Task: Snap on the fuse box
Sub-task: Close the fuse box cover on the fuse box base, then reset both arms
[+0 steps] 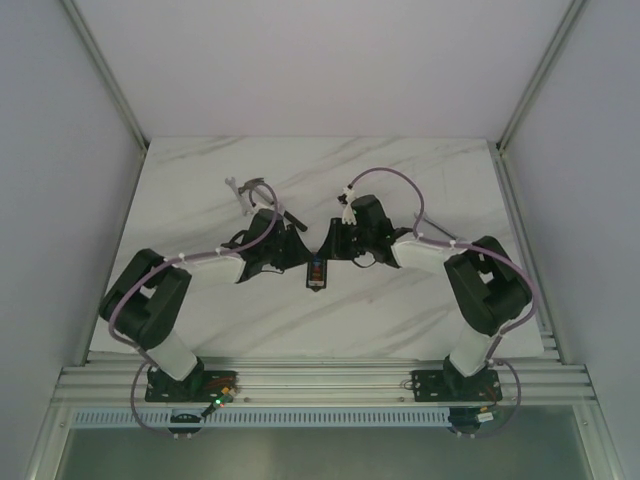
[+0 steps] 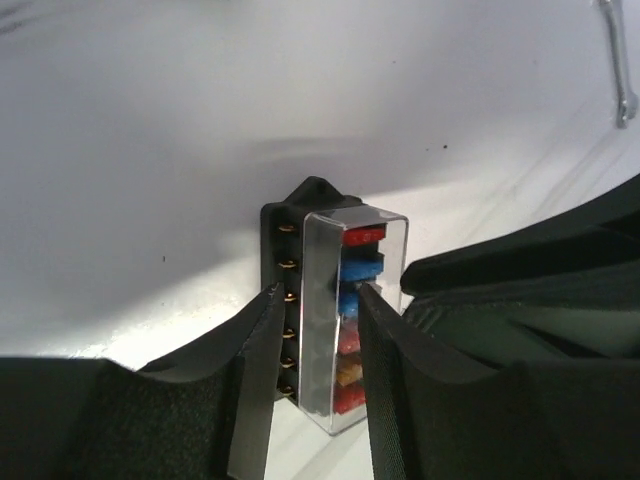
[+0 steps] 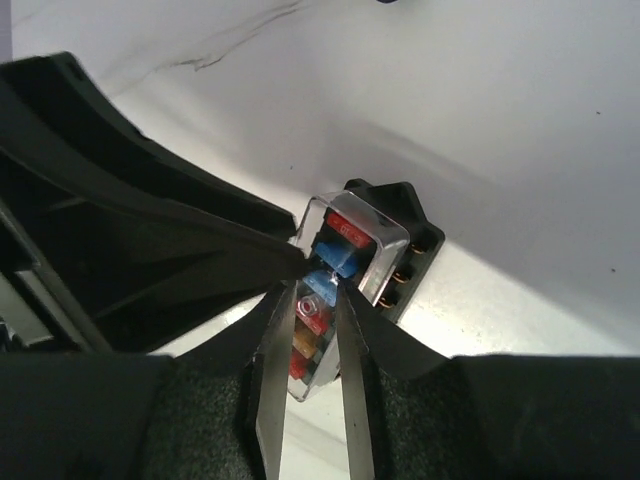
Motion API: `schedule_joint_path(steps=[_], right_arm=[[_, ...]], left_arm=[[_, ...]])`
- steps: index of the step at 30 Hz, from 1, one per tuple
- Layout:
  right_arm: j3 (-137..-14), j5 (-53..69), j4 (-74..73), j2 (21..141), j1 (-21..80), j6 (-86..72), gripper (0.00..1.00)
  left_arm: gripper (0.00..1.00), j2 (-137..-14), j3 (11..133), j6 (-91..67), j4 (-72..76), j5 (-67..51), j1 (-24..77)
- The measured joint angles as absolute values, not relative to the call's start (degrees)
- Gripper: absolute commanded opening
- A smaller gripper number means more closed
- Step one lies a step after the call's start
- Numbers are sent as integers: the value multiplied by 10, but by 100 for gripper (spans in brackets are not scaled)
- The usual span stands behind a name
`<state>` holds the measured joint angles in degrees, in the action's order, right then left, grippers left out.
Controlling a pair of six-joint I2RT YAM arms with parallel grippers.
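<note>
The fuse box (image 1: 316, 272) lies at mid table, a black base with brass terminals and a clear cover over blue, red and orange fuses. In the left wrist view the box (image 2: 330, 320) lies beyond my left gripper's (image 2: 320, 300) fingertips. My left gripper (image 1: 296, 256) is over it. In the right wrist view my right gripper (image 3: 312, 295) has its fingers a narrow gap apart, closed on the clear cover of the box (image 3: 365, 250). The right gripper (image 1: 334, 254) meets the left over the box's far end.
A silver wrench (image 1: 240, 190) lies on the table behind the right arm and shows in the left wrist view (image 2: 620, 60). A small black tool (image 1: 291, 215) lies beside the left wrist. The marble table top (image 1: 320, 320) is walled on both sides.
</note>
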<state>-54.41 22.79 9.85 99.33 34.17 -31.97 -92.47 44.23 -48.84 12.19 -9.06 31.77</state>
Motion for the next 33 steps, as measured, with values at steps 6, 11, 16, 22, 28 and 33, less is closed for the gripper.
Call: schedule_joint_path(steps=[6, 11, 16, 22, 28, 33], right_arm=[[-565, 235, 102, 1020, 342, -324, 22], [-591, 240, 88, 1041, 341, -319, 19], [-604, 240, 74, 1048, 341, -314, 21], [-591, 203, 44, 1012, 351, -294, 35], [-557, 97, -2, 884, 342, -254, 72], [-524, -52, -1, 759, 303, -215, 92]], left_arm=[[31, -962, 454, -490, 145, -118, 317], [27, -964, 452, -497, 161, -115, 316], [28, -962, 431, -517, 198, -104, 318], [46, -907, 381, -527, 187, -102, 352], [71, -787, 360, -506, 124, -56, 359], [99, -680, 354, -468, 100, 28, 313]])
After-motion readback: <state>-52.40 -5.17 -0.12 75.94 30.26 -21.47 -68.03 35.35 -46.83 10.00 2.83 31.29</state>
